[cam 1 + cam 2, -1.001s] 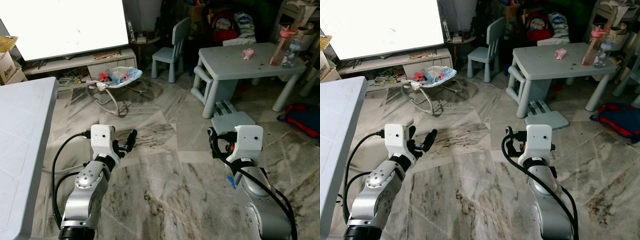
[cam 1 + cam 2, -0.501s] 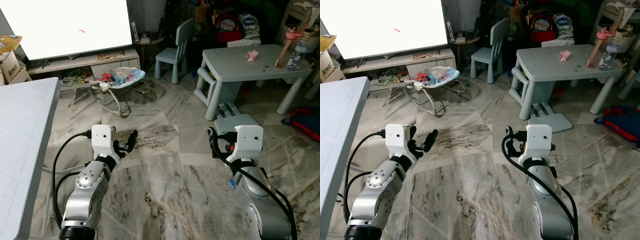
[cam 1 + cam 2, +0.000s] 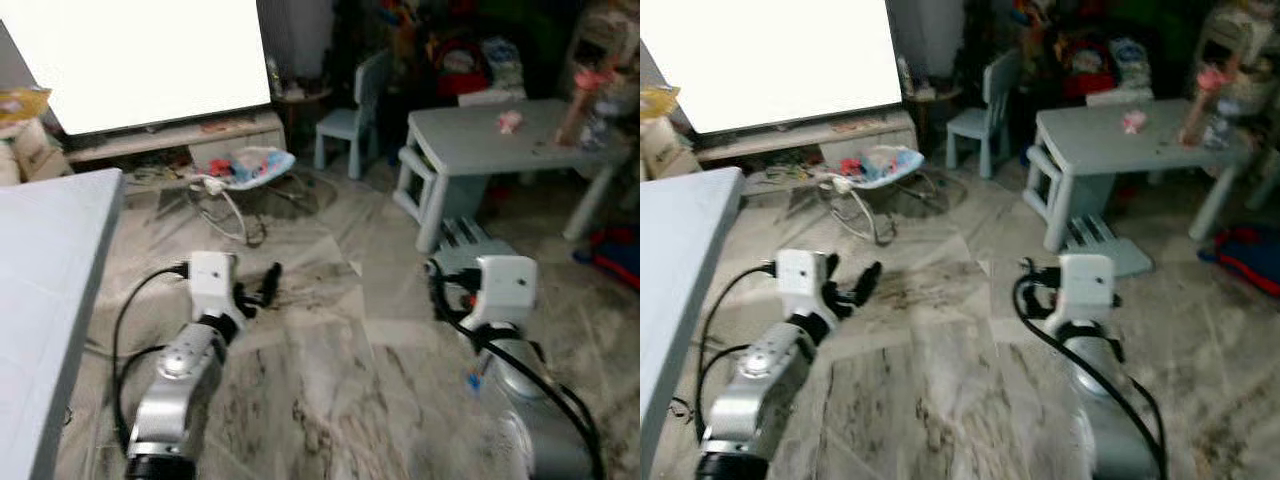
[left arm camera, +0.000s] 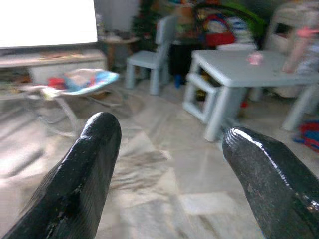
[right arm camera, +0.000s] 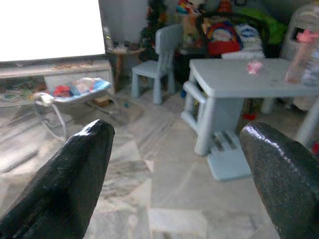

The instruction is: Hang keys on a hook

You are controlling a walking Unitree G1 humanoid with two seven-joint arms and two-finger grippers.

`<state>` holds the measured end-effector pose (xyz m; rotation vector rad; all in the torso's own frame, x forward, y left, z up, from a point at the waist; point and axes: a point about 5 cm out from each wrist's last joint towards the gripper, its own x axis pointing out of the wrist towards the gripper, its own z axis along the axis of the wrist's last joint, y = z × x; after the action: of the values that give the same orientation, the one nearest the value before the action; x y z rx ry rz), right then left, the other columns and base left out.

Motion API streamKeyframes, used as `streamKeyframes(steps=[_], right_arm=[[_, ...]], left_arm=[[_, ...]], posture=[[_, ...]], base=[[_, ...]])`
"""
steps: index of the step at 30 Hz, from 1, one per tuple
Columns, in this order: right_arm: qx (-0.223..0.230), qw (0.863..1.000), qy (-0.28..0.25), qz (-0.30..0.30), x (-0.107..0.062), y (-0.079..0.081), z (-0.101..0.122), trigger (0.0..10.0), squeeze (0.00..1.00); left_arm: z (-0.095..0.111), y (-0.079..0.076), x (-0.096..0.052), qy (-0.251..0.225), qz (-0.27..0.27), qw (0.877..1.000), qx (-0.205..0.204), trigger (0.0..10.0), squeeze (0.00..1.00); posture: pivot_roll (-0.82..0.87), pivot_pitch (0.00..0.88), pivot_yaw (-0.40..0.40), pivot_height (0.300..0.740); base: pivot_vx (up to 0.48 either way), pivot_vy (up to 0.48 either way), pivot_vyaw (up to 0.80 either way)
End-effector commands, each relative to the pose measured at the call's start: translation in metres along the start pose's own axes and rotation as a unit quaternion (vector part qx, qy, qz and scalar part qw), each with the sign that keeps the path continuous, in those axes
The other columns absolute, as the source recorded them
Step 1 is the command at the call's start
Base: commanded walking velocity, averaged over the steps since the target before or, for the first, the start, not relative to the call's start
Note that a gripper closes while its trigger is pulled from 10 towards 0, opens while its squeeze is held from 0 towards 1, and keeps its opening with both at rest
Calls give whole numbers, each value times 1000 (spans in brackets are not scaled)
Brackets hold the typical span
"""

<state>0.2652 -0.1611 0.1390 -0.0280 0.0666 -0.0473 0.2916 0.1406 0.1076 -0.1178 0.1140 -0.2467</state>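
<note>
Bare marble floor (image 3: 340,330) is lying open ahead at 12 o'clock. A white table edge (image 3: 50,300) is blocking the 9 o'clock side. A baby bouncer (image 3: 245,175) is sitting at 11 o'clock; a low grey table (image 3: 490,145) and small chair (image 3: 350,120) are standing at 1 o'clock.

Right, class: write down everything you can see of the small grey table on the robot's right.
The small grey table looks like pale grey-blue plastic, low and child-sized, with thick rounded legs standing on the marble floor. On its top lie a small pink thing near the middle and a pink-capped bottle at the far right end. A matching small chair stands apart to its left. Blur hides finer detail.
</note>
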Motion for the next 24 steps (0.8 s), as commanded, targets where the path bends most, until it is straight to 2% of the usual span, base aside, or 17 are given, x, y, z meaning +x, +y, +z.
streamKeyframes(steps=[1,13,24], right_arm=[[4,1000,-4,11,1,6,2,10000,0],[5,1000,-4,9,2,6,1,10000,0],[6,1000,-4,7,1,6,0,10000,0]], left_arm=[[1,6,0,1,9,1000,5,10000,0],[1,7,1,3,10,1000,6,10000,0],[0,7,2,6,7,1000,7,10000,0]], posture=[[-59,0,58,740],[-57,0,61,740],[-56,0,64,740]], base=[[379,0,0],[376,0,0],[228,408,0]])
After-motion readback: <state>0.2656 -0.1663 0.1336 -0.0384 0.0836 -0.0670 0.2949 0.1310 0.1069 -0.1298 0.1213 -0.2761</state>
